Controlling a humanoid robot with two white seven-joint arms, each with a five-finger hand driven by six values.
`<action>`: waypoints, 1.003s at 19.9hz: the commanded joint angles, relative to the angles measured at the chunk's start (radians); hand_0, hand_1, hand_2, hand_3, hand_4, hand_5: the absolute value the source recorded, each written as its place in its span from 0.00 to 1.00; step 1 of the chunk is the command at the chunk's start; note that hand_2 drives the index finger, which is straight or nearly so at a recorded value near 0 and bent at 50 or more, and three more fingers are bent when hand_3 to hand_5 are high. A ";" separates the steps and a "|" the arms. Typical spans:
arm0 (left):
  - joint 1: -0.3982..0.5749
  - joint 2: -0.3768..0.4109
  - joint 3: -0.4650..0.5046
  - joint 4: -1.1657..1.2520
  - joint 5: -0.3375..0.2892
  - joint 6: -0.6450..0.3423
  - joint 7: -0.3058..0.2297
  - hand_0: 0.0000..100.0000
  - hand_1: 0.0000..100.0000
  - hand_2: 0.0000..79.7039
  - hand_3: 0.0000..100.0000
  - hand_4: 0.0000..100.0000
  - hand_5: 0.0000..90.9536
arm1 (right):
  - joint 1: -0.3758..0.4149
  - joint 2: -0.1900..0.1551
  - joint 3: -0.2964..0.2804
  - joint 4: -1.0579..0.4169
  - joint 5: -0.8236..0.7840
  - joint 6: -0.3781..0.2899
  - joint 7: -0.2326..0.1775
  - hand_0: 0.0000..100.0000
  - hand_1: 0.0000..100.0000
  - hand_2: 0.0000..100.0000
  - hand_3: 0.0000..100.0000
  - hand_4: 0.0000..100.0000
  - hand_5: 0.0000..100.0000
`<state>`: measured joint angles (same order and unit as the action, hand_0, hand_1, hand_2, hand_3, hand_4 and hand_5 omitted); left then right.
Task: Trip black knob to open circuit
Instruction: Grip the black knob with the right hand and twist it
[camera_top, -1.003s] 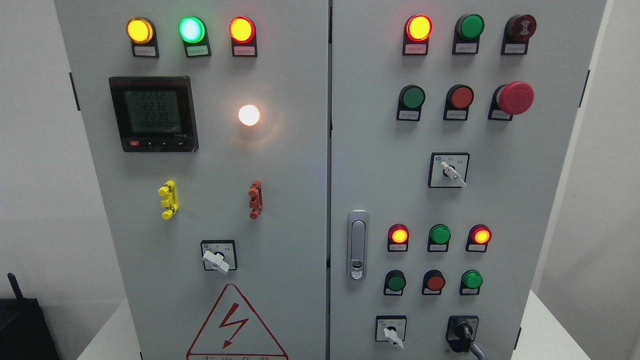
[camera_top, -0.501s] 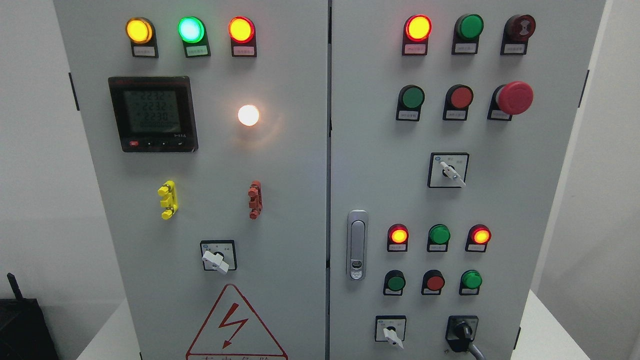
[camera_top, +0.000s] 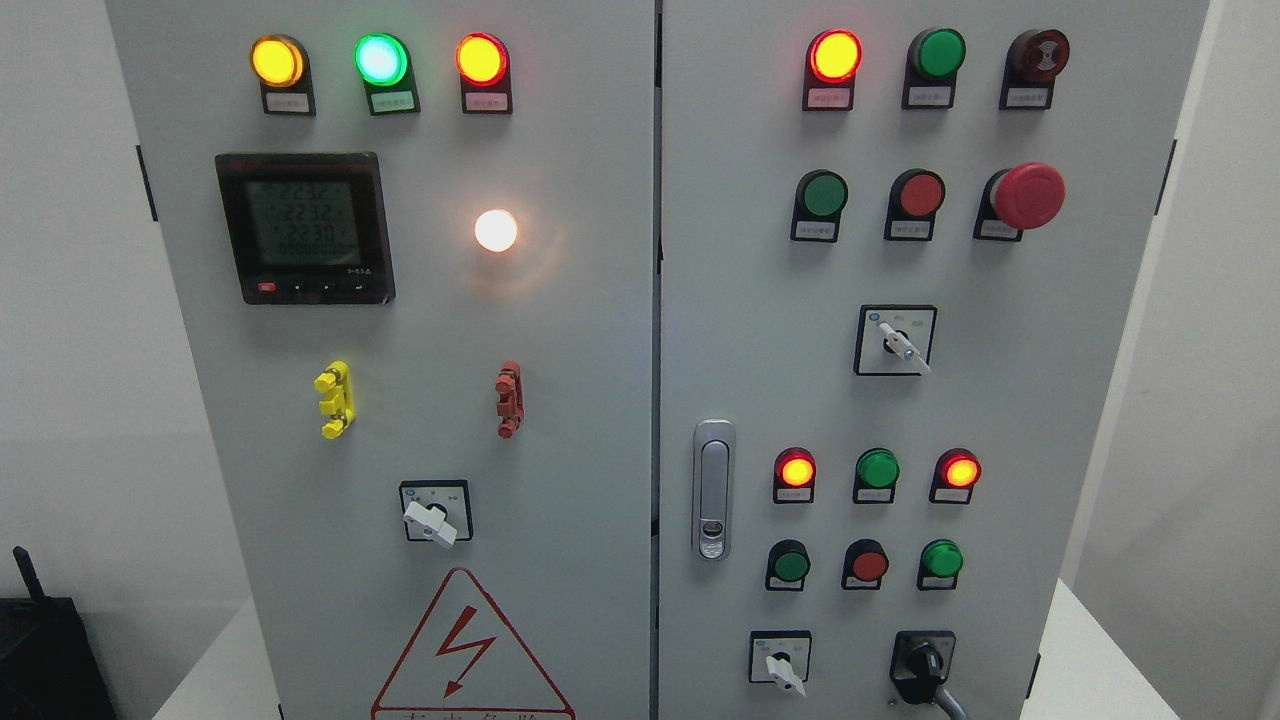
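Black knob (camera_top: 926, 663): sat low on the right door, right of the small white switch (camera_top: 782, 665).
Hands: none showed, so their state could not be told.

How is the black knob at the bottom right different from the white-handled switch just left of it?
The black knob has a dark handle on a black base, while the white switch has a pale handle on a white plate with a black frame. The black knob sits further right, nearer the door's edge, with a grey cable leaving below it; the white switch shows none. Both are rotary selectors in the door's bottom row, handles pointing down-right.
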<state>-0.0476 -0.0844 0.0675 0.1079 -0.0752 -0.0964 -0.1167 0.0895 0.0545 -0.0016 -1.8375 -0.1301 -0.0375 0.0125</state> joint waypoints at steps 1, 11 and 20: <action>0.000 0.000 0.000 -0.025 0.000 0.000 0.000 0.12 0.39 0.00 0.00 0.00 0.00 | -0.001 0.004 0.006 0.000 -0.002 -0.001 0.001 0.00 0.00 0.07 1.00 1.00 0.96; 0.000 0.000 0.000 -0.025 0.000 0.000 0.000 0.12 0.39 0.00 0.00 0.00 0.00 | -0.002 0.013 0.014 0.000 -0.002 -0.001 0.004 0.00 0.00 0.07 1.00 1.00 0.96; 0.000 0.000 0.000 -0.027 0.000 0.000 0.000 0.12 0.39 0.00 0.00 0.00 0.00 | -0.001 0.015 0.025 0.000 0.000 -0.001 0.004 0.00 0.00 0.07 1.00 1.00 0.97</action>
<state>-0.0476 -0.0844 0.0676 0.1079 -0.0752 -0.0964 -0.1166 0.0877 0.0654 -0.0006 -1.8375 -0.1312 -0.0374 0.0155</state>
